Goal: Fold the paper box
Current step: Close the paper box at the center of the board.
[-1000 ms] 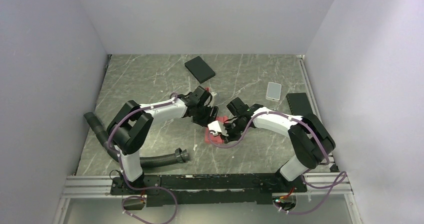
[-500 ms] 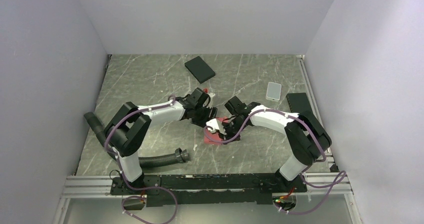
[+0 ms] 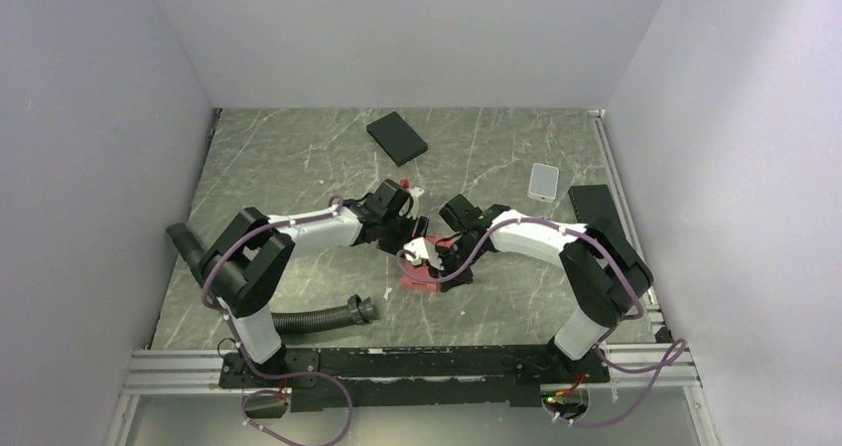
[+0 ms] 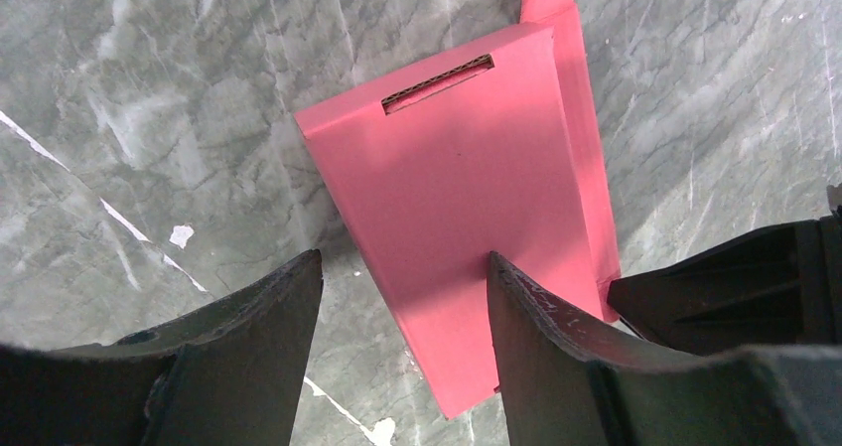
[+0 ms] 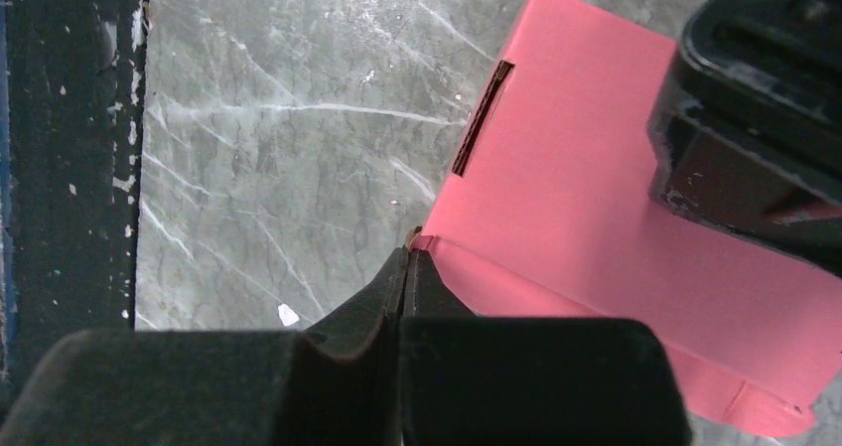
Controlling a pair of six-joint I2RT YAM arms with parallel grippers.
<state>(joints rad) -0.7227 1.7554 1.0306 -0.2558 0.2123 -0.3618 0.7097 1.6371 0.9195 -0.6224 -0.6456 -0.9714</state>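
The paper box lies flat on the marble table, pinkish-red with a cut slot near its near edge. My left gripper is open just above it, one finger over the box and the other over bare table. In the top view the paper box peeks out under both wrists at mid-table. My right gripper is shut, its tips touching a corner of the paper box where a side flap folds. In the top view the left gripper and right gripper nearly meet.
A black flat box lies at the back. A small white carton and a dark slab sit at the right. A black ribbed hose lies at the near left. The left gripper's black body crowds the right wrist view.
Both grippers and the paper box have shifted slightly to the left. Neither gripper's opening has changed.
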